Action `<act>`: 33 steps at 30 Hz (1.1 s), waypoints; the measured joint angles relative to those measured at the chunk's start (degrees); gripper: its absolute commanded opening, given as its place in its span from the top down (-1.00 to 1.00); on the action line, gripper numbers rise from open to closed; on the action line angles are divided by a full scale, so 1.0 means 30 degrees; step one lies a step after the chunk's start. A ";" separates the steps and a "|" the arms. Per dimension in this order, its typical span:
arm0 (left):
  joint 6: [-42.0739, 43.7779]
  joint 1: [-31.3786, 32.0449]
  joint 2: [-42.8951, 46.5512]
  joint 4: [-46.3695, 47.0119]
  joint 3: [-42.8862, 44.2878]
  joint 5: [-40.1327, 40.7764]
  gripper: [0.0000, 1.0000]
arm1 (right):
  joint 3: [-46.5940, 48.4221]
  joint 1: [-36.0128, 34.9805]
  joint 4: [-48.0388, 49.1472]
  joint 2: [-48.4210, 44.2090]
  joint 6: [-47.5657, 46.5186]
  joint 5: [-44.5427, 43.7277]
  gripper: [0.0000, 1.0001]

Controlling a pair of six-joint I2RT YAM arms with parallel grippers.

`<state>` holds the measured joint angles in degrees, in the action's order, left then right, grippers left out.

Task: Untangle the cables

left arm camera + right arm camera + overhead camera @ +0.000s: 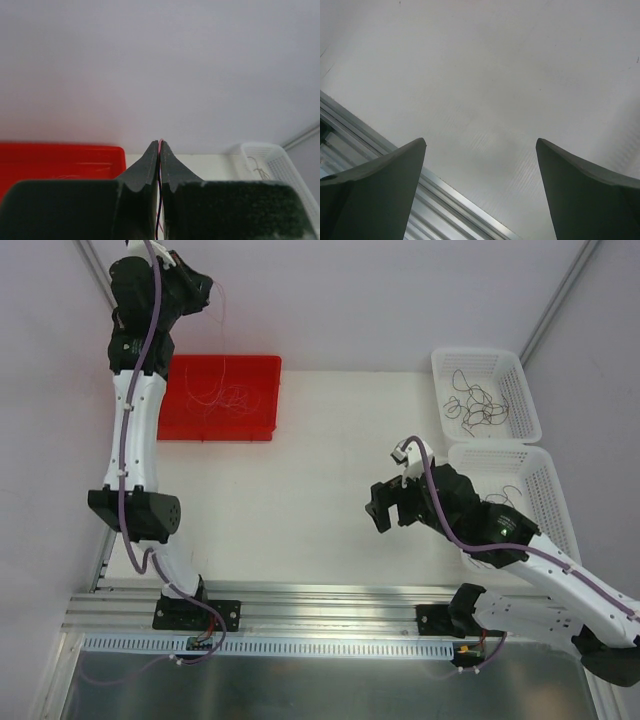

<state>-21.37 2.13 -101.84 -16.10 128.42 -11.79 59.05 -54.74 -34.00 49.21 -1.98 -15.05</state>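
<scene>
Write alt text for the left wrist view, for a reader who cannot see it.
The left gripper is shut on thin cables, pink and dark, pinched between its black fingers. Behind it lie a red tray at the left and a white basket at the right.

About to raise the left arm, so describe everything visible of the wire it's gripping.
The wire is hair-thin and flexible: pink at the pinched tip, a dark strand beside it. The left gripper is shut on it, held up near the red tray. From overhead, a faint pale line hangs straight down toward loops in the tray; whether it is clear of them cannot be told.
</scene>
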 measured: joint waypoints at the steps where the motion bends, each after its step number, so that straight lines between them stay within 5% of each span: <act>1: 0.0007 -0.0255 -0.0627 0.0124 0.0197 0.0153 1.00 | -0.0015 0.0000 -0.0066 -0.0007 0.0000 -0.0087 -0.93; 5: 0.0044 -0.1304 -0.4080 0.0401 0.0437 0.0809 0.92 | -0.0087 0.0000 -0.0437 0.0051 0.0000 -0.0357 -0.93; 9: -0.0080 -0.1953 -0.7599 0.0488 0.0036 0.1297 -0.18 | -0.0087 0.0000 -0.0736 0.0466 0.0000 -0.0488 -0.93; 10: -0.0204 -0.2149 -0.8174 0.0488 -0.0517 0.1406 -0.65 | -0.0095 0.0000 -0.0809 0.0612 0.0000 -0.0532 -0.93; 12: -0.0714 -0.2412 -0.8801 0.0255 -0.1800 0.1479 -0.98 | -0.0153 0.0044 -0.0896 0.0867 0.0007 -0.0619 -0.93; 21: -0.1581 -0.3512 -0.6521 -0.0291 -0.8007 0.2018 -0.98 | -0.0299 0.0306 -0.0984 0.1042 0.0153 -0.0991 -0.93; 33: -0.0066 -0.3453 0.6645 -0.0969 -1.6772 0.2033 -0.98 | -0.0182 0.0415 -0.3672 0.0029 0.2681 -0.4371 -0.93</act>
<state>-21.56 -8.23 -81.91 -19.00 78.11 -5.69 58.50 -53.49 -45.01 49.30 6.07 -28.16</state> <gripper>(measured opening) 0.990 0.969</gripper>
